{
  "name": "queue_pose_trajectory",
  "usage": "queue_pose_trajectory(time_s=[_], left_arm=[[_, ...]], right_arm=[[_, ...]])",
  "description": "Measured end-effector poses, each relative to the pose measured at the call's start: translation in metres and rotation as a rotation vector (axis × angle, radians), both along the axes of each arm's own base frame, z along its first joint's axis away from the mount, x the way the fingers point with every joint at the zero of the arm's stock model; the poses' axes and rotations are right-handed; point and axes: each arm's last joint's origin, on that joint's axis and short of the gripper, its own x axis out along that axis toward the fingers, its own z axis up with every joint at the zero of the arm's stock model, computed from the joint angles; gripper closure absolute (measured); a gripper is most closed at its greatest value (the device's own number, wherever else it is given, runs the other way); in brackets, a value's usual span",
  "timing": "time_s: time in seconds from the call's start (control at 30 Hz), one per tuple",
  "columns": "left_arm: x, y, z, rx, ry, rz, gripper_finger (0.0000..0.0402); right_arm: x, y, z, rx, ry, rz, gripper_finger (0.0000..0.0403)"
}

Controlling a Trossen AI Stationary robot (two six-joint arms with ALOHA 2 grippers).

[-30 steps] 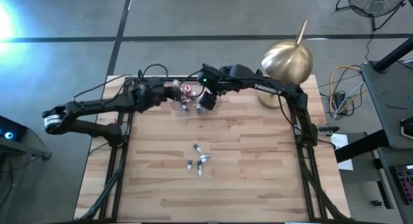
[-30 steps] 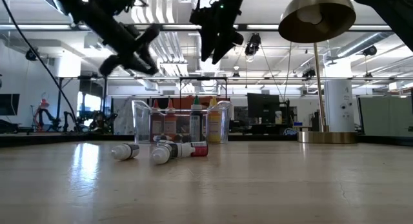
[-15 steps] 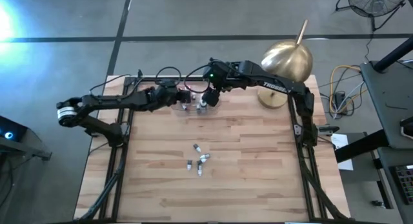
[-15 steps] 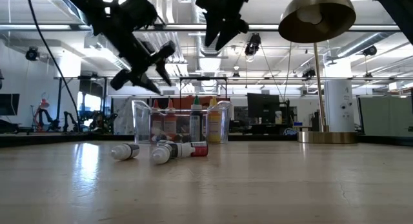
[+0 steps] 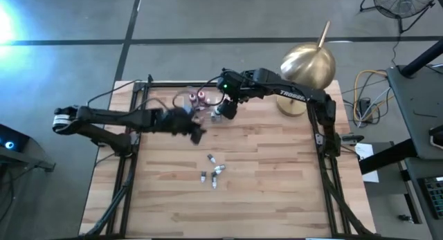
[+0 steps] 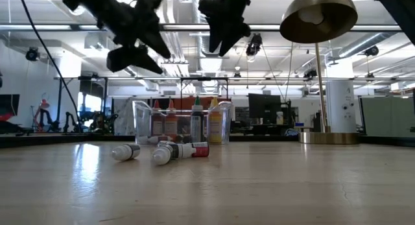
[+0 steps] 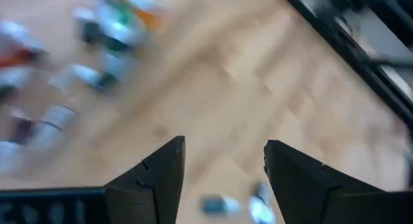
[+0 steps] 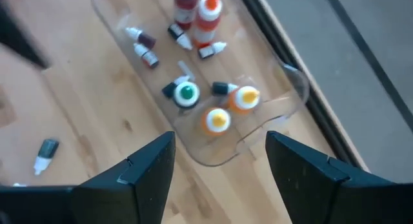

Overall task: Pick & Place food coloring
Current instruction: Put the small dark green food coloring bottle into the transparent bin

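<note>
From overhead I see a wooden table [image 5: 277, 191] w/ two dark arms reaching toward its far edge. A clear plastic tray [image 8: 271, 121] sits near that far edge, holding most of the food coloring bottles [image 8: 187, 93]: green-, orange- and red-capped ones standing upright, plus a few small ones lying flat inside. In the low view the tray [image 6: 181, 121] shows several bottles standing in a row. A loose cluster of bottles [image 5: 213, 172] lies on the bare wood nearer mid-table, well apart from the tray; in the low view these lie on their sides [image 6: 172, 152].

My right gripper [image 8: 219, 166] hangs above the tray, fingers spread apart, nothing between them; its wrist cam looks straight down into the tray. In the low view it hovers well above the tray top [image 6: 224, 27].

My left gripper [image 5: 196, 133] is off the tray, over bare wood btwn the tray and the loose cluster. Its wrist view is blurred, but the two fingers [image 7: 161, 179] stand apart w/ only wood and small loose bottles below showing btwn them.

A brass dome lamp [image 5: 307, 66] stands at the table's far right corner.
</note>
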Motion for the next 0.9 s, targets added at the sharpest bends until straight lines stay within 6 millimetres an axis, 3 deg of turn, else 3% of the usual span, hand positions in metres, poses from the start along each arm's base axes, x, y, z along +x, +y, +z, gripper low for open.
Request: queue_pose_trajectory(time_s=[0.17, 0.3, 0.53, 0.7, 0.9], left_arm=[[0.003, -0.050, -0.012, 0.134, 0.055, -0.300, 0.0216], [0.008, -0.072, -0.039, 0.228, 0.174, -0.445, 0.0216], [0.028, -0.087, -0.073, -0.215, 0.263, -0.116, 0.0217], [0.042, -0.111, -0.077, -0.320, 0.291, -0.053, 0.0218], [0.056, -0.128, -0.086, -0.322, 0.490, 0.049, 0.0219]], right_arm=[[0.004, 0.008, -0.006, -0.011, 0.016, 0.058, 0.0170], [0.006, 0.012, -0.009, -0.020, 0.032, 0.090, 0.0170], [0.003, 0.016, -0.013, -0.008, 0.072, 0.095, 0.0170], [0.001, 0.016, -0.015, -0.004, 0.101, 0.101, 0.0170], [0.001, 0.016, -0.019, -0.004, 0.118, 0.108, 0.0170]])
